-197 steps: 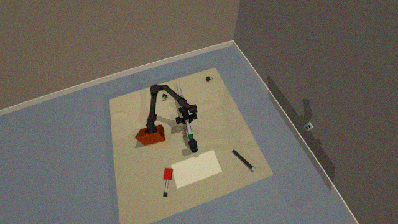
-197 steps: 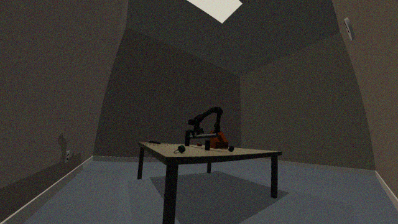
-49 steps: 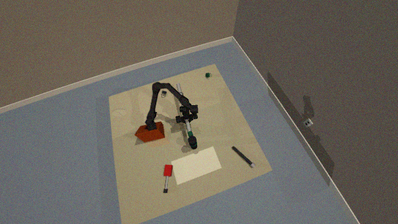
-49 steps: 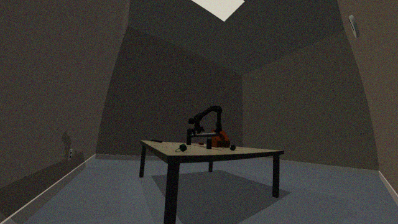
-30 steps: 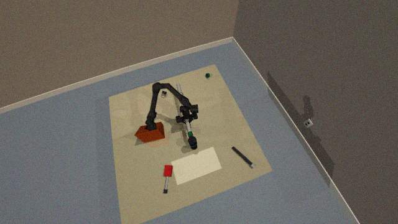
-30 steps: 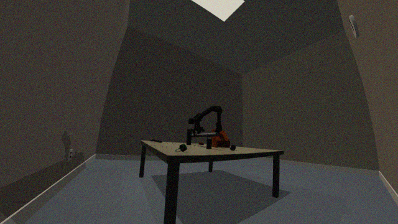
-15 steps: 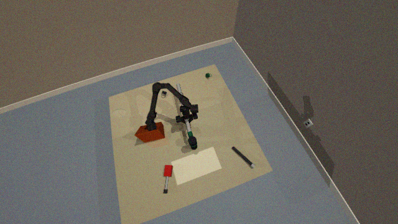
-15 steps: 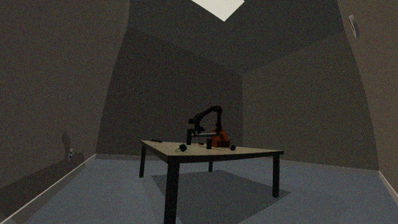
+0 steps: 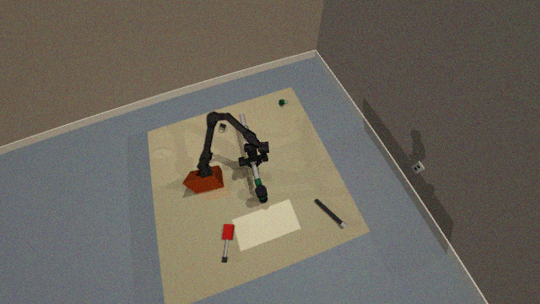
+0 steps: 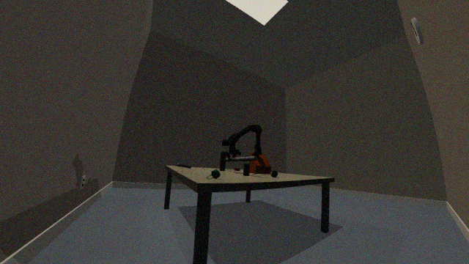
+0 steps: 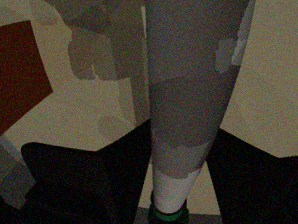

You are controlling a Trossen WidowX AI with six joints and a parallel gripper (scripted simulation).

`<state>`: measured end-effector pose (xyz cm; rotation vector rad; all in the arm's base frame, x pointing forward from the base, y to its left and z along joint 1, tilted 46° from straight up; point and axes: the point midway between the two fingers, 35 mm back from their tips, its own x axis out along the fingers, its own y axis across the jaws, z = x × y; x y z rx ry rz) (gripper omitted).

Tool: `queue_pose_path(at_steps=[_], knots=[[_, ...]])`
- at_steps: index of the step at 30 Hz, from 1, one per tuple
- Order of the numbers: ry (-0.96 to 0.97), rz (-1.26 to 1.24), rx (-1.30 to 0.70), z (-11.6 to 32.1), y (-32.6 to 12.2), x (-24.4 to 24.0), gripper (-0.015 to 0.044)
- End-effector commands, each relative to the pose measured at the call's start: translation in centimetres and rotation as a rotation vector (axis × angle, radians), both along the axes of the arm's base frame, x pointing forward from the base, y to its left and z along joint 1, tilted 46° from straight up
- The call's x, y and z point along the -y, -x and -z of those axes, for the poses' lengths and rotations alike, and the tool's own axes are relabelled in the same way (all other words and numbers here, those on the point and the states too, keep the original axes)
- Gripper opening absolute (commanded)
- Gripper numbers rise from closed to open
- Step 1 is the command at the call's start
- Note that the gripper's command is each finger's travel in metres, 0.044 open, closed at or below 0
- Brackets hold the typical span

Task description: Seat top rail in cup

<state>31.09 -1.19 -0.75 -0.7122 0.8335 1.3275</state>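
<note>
The grey rail (image 9: 256, 171) (image 10: 243, 158) (image 11: 192, 90) is held roughly level above the table. My gripper (image 9: 253, 162) (image 11: 177, 125) is shut on it, with a black finger on each side. The rail's near end meets the green rail-end cup (image 9: 258, 182) (image 11: 169, 217) beside the big dark post (image 9: 261, 193) (image 10: 223, 162). In the wrist view the pale rail end reaches the green rim; how deep it sits inside is hidden. The brace band cannot be told apart from the post. A shorter dark post (image 10: 246, 169) stands under the rail; the loop cap is not clearly visible.
An orange block (image 9: 204, 181) (image 10: 260, 164) is at the arm's base. A white sheet (image 9: 267, 225), a red-headed tool (image 9: 228, 231) and a dark rod (image 9: 329, 212) lie around the post. A green fitting (image 9: 283, 102) (image 10: 215, 174) and a small dark fitting (image 9: 222, 127) (image 10: 274, 174) lie farther off.
</note>
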Motion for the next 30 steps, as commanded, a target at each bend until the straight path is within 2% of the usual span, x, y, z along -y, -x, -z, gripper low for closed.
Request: queue_pose_path(at_steps=[1, 10, 14, 30], knots=[[-0.034, 0.002, 0.025, -1.5, -0.4, -0.7, 0.0000], [-0.034, 0.002, 0.025, -1.5, -0.4, -0.7, 0.0000], [0.000, 0.000, 0.000, 0.0, 0.0, 0.0, 0.0000], [0.000, -0.001, 0.001, -0.1, -0.1, -0.1, 0.0000]])
